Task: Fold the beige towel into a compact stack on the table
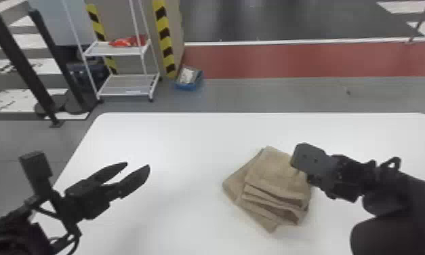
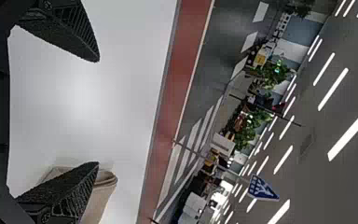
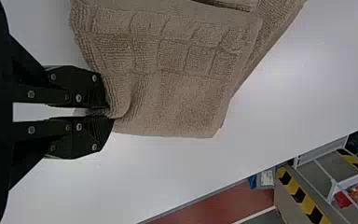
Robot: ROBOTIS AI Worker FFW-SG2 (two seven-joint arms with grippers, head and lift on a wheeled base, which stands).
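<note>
Right gripper (image 1: 312,179): its arm enters from the right edge of the head view and slants forward and leftward over the table (image 1: 174,142), ending low at the towel (image 1: 277,169).
Right fingers: brought together at the tips, pinching a small fold at the towel's right side; a narrow gap shows between them farther back.
Towel: on the right half of the table, folded into stacked layers. The layered edges face the robot and slope from left down to the right in the head view. One lower layer juts out to the left, with another corner pointing toward the robot.
Long axis: cannot be told; the bundle looks about as wide as it is deep.
Left gripper (image 1: 137,165): above the table's left side, well apart from the towel, its arm coming in from the lower left and its fingertips pointing forward and to the right.
Left fingers: spread wide, holding nothing.
Beyond the table: a white cart (image 1: 116,51) and a blue box (image 1: 188,84) on the floor.
</note>
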